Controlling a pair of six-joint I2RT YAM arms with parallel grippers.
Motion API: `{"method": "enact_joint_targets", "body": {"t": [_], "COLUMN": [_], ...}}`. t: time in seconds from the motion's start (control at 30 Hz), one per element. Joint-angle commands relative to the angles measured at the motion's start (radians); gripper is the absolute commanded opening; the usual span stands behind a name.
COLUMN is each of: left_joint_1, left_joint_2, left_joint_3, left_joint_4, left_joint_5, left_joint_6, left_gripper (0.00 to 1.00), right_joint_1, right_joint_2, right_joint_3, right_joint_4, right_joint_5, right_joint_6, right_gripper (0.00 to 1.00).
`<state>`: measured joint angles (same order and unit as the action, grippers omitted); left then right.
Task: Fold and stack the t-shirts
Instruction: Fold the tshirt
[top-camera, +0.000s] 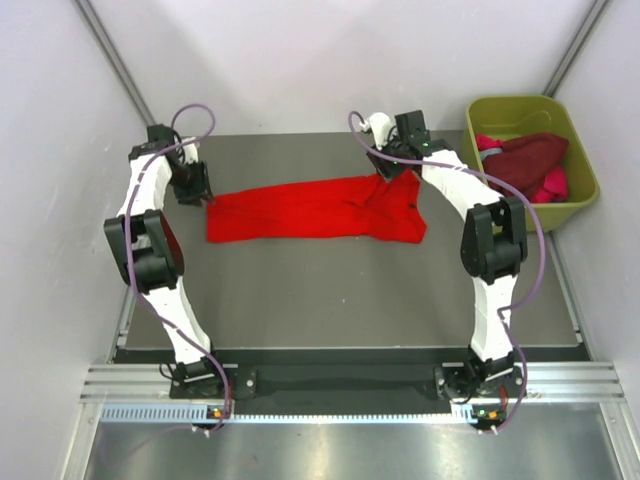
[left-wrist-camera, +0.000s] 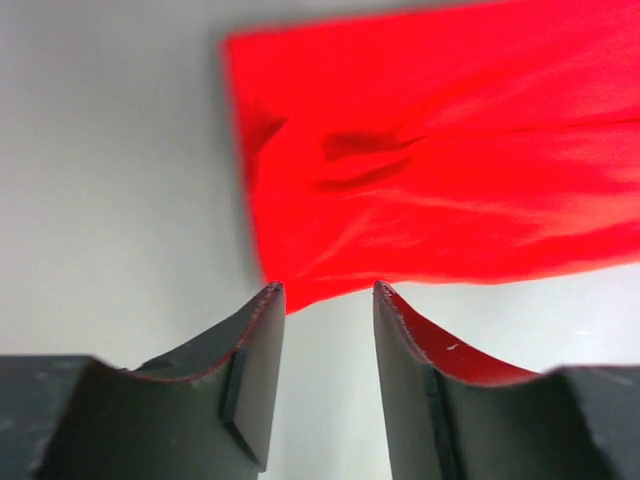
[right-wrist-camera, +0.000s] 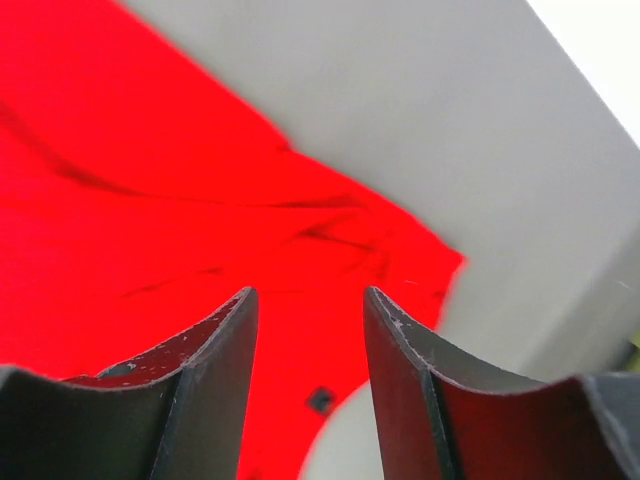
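Near the far edge of the bench, spread as a long wrinkled band: the bright red t-shirt (top-camera: 310, 208). At its end toward the far-left corner, the left gripper (top-camera: 192, 187), jaws parted and empty, tips just at the cloth's corner. At the end toward the far-right corner, the right gripper (top-camera: 388, 170), likewise released, low over bunched cloth.

For a clean fold: pinch both ends together, lift evenly, lay edge on edge. Flatten the rumpled right end first, or expect a crooked crease.

By the far-right corner, an olive-green tub (top-camera: 520, 101) holding a dark maroon t-shirt (top-camera: 525, 155) and a magenta-pink t-shirt (top-camera: 555, 186). Mind the right arm's swing beside that tub.
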<state>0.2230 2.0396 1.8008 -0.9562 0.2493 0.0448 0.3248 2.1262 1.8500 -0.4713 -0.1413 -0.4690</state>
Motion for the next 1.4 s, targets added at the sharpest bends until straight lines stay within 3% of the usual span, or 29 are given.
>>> {"method": "enact_joint_targets", "body": {"t": [0.0,0.2,0.53,0.87,1.1,1.37], "left_joint_1": [-0.056,-0.125,-0.132,-0.136,-0.145,-0.149], "left_joint_2": [-0.049,0.062,0.157,0.189,0.183,0.166], "left_joint_3": [0.048,0.026,0.045,0.029,-0.012,-0.032], "left_joint_4": [0.017,0.045,0.040,0.050,0.059,0.065], "left_joint_5": [0.115,0.171,0.145,0.104,0.081,0.038], "left_joint_6": [-0.013,-0.029,-0.043,-0.043,-0.065,-0.062], "left_gripper": [0.46,0.46,0.44,0.43,0.42,0.42], "right_joint_1": [0.037,0.091,0.126,0.115,0.117,0.134], "right_joint_2": [-0.084,-0.014,0.069,0.170,0.290,0.250], "right_joint_3": [-0.012,-0.012,0.021,0.086,0.334,0.423], "right_joint_4": [-0.082,-0.161,-0.188,-0.178,-0.093,-0.023], "right_joint_5": [-0.199,-0.328,-0.356,-0.236,-0.159,-0.104], "right_joint_6": [0.069,0.121,0.141,0.125,0.104,0.052], "right_gripper": [0.47,0.46,0.45,0.45,0.45,0.45]}}
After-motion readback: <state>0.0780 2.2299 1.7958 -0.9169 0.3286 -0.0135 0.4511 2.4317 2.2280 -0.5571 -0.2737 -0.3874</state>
